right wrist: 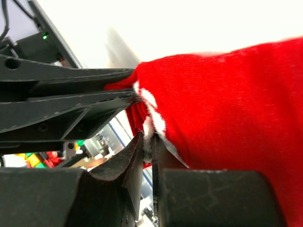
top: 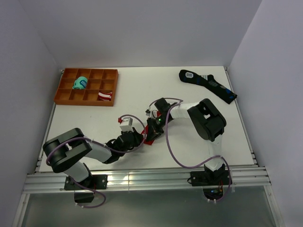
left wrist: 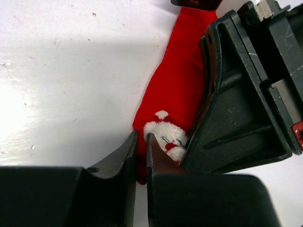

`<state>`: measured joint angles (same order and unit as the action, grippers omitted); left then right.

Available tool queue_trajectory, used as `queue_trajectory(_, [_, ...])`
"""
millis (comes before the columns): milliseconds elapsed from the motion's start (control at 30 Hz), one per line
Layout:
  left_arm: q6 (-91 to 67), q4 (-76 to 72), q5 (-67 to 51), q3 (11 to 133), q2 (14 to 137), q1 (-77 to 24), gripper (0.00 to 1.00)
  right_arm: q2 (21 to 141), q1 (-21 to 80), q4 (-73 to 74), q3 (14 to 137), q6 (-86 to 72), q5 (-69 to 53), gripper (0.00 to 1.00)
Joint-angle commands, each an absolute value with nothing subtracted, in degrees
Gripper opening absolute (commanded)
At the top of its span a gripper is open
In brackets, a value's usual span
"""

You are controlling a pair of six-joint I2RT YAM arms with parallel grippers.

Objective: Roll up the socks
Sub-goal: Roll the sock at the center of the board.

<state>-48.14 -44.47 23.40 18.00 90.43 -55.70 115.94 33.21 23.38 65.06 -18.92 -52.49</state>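
Observation:
The red socks (top: 150, 137) lie at the table's middle front as a narrow strip, mostly hidden under both grippers. In the left wrist view the socks (left wrist: 177, 80) run up the frame, with a white motif (left wrist: 165, 132) at the near end. My left gripper (left wrist: 141, 138) is shut on the socks' near edge beside the motif. My right gripper (right wrist: 147, 138) is shut on the same end, pinching red fabric (right wrist: 227, 104) and white fluff. The two grippers (top: 147, 130) meet tip to tip over that end.
An orange compartment tray (top: 66, 94) stands at the back left with a teal bundle (top: 80, 83) and a red-and-white striped bundle (top: 105, 96). Long black socks with blue marks (top: 208, 85) lie at the back right. Walls close three sides.

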Motion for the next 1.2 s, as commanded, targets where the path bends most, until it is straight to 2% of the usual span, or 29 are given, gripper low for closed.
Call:
queue_trajectory(0, [-48.8,-32.4,21.9,19.2,91.1,-55.7,0.05,112.2,32.5,20.8,63.0,-19.7,-48.3,0.15])
queue_trajectory(100, [-49.6,-28.3,21.6,21.3,89.8,-55.7,0.00,110.2,32.5,18.6,60.8,-20.7,-45.1,0.22])
queue_trajectory(267, [-53.3,-14.7,22.1,25.6,87.9,-55.8,0.00,104.5,32.5,14.6,56.1,-21.9,-38.2,0.35])
queue_trajectory(400, [-55.5,-7.7,20.4,27.9,87.0,-55.7,0.00,98.9,32.6,7.8,51.9,-23.3,-32.9,0.40])
queue_trajectory(700, [-57.7,8.9,18.2,35.1,87.9,-55.8,0.00,83.6,35.4,-18.2,35.4,-29.0,-26.4,0.41])
queue_trajectory(867, [-59.0,11.2,16.4,37.1,90.0,-55.7,0.00,75.9,40.8,-30.7,25.8,-30.5,-22.2,0.41])
queue_trajectory(1167, [-59.9,11.2,10.7,38.5,92.0,-55.1,0.00,73.3,47.3,-48.8,14.2,-32.3,-15.1,0.40])
